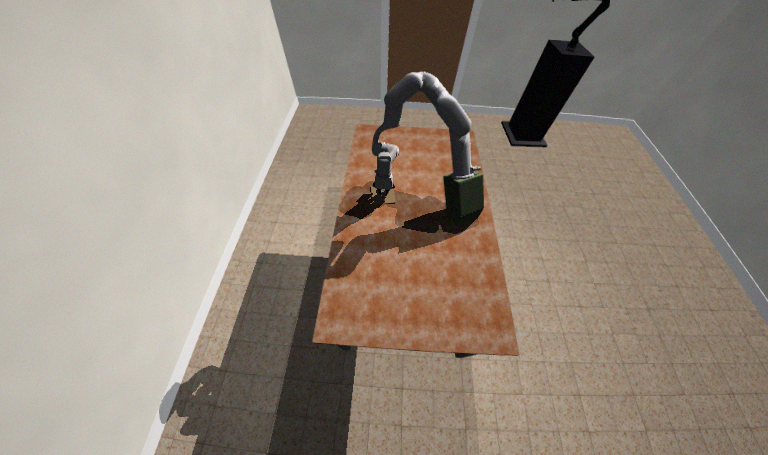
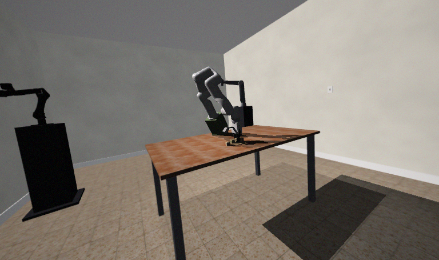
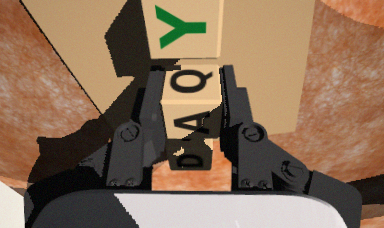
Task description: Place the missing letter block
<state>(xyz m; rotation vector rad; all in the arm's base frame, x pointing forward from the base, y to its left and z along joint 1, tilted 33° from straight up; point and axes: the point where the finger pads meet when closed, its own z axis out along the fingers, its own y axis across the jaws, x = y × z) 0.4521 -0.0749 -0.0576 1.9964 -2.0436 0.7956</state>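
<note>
In the wrist view my gripper (image 3: 192, 84) is shut on a tan block (image 3: 192, 100) that shows a black Q on its far face and a black A on its near face. It hangs low over the tan mat (image 3: 265, 63). A block with a green Y (image 3: 181, 25) lies flat on the mat just beyond the held block. A block with a black D (image 3: 190, 158) shows in shadow just before it, between the finger bases. In the top view the gripper (image 1: 382, 188) is down at the mat near the table's left edge. In the exterior view the gripper (image 2: 237, 136) stands over the blocks (image 2: 230, 143).
The arm's green base (image 1: 464, 194) stands on the orange-brown table (image 1: 416, 280), right of the mat. The table's left edge is close to the mat. A black pedestal (image 1: 546, 91) with a camera arm stands on the floor, far off.
</note>
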